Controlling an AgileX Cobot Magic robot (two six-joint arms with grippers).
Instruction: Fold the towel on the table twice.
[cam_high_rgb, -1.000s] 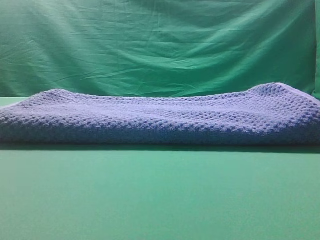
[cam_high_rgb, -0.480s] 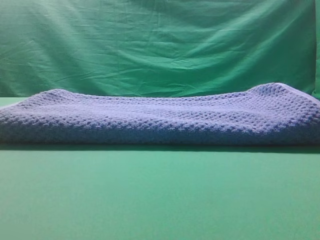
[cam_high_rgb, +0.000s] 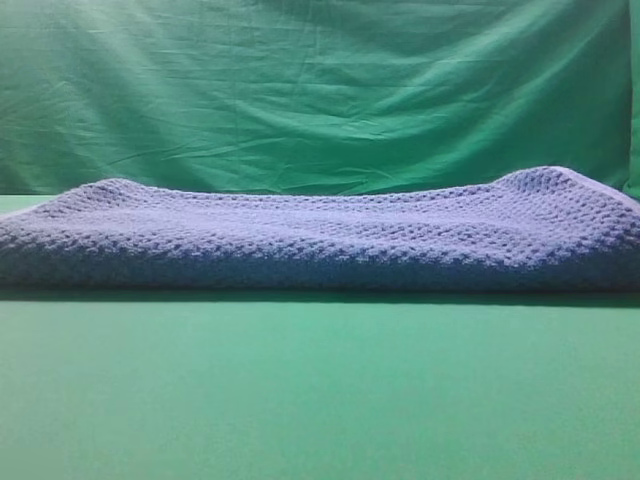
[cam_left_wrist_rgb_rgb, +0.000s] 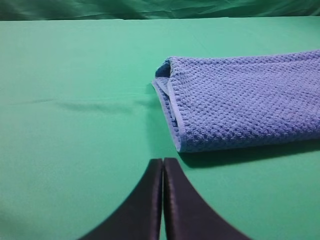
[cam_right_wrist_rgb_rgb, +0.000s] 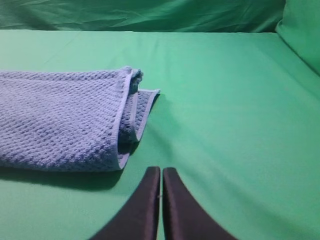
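Towel (cam_high_rgb: 320, 240) lies across the middle band of the exterior high frame, spanning almost edge to edge, on the table (cam_high_rgb: 320, 400); wrinkled green backdrop cloth (cam_high_rgb: 320, 90) fills the upper half behind it. Both wrist views show stacked layers with pale hems at the short ends, so at least one fold appears already made; whether this is one fold or two cannot be settled from these views, though the long, still-wide shape suggests that a second, end-to-end fold remains.

Left claw (cam_left_wrist_rgb_rgb: 163, 165) sits at the bottom centre of its frame, clenched, fingers pressed together and grasping nothing; the towel's short end (cam_left_wrist_rgb_rgb: 172, 110) lies above and to the right of it, near but apart, with bare table between. Right claw (cam_right_wrist_rgb_rgb: 161, 172) sits at the bottom centre of its frame, likewise clenched and empty; the towel's other short end (cam_right_wrist_rgb_rgb: 125, 125) lies above and to the left, near, not touching. Neither claw appears in the exterior high view.

Judgement: step in hand is the pause between folds, or the approach to the next grasp. Next move calls for the claws to part, reach a short-end hem, pinch all layers together, and carry that end over to the opposite one without dragging the lower layers askew.
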